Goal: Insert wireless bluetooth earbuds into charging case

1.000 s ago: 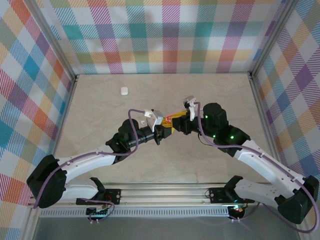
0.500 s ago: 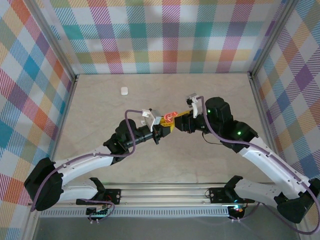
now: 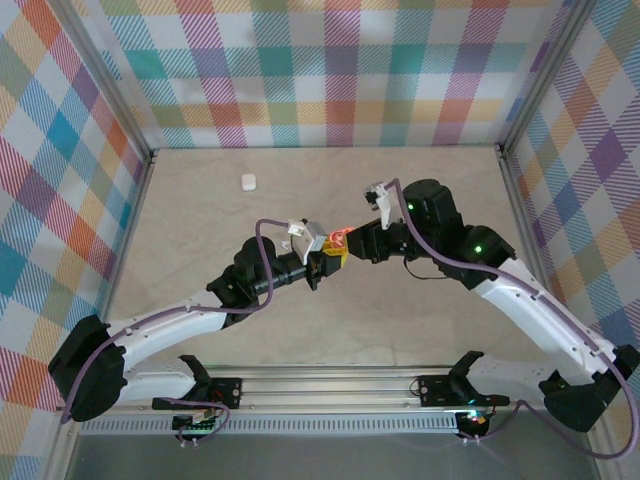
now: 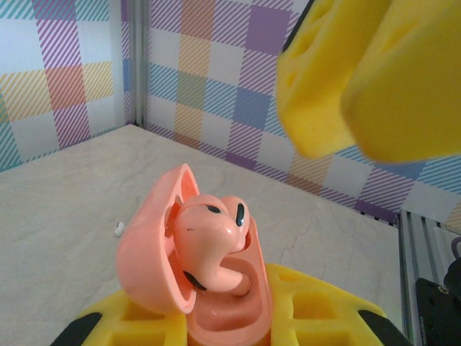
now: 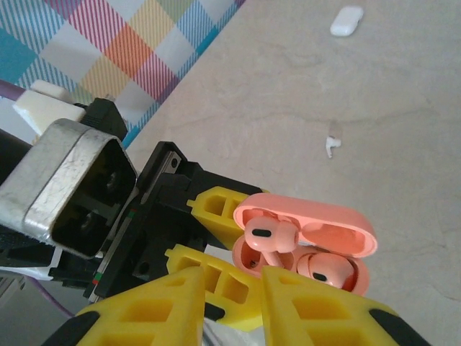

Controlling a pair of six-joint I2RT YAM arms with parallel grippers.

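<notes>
My left gripper [image 3: 333,252] is shut on the salmon-pink charging case [image 5: 338,241], holding it above the table with its lid open. One pink earbud [image 5: 268,236] stands tilted in its socket with its stem partly down, and it shows close up in the left wrist view [image 4: 209,241]. A second pink earbud [image 5: 328,268] sits lower in the other socket. My right gripper [image 5: 234,282] hovers just beside the case, its yellow fingers [image 4: 367,79] apart with nothing between them.
A white charging case [image 3: 248,182] lies shut on the table at the far left, also seen from the right wrist [image 5: 346,20]. A tiny white earbud [image 5: 331,146] lies loose on the beige table [image 3: 200,220] beyond the held case. Plaid walls close in three sides.
The right arm's wrist has shifted and turned beside the case over the last second. The left arm has held the case almost still.
</notes>
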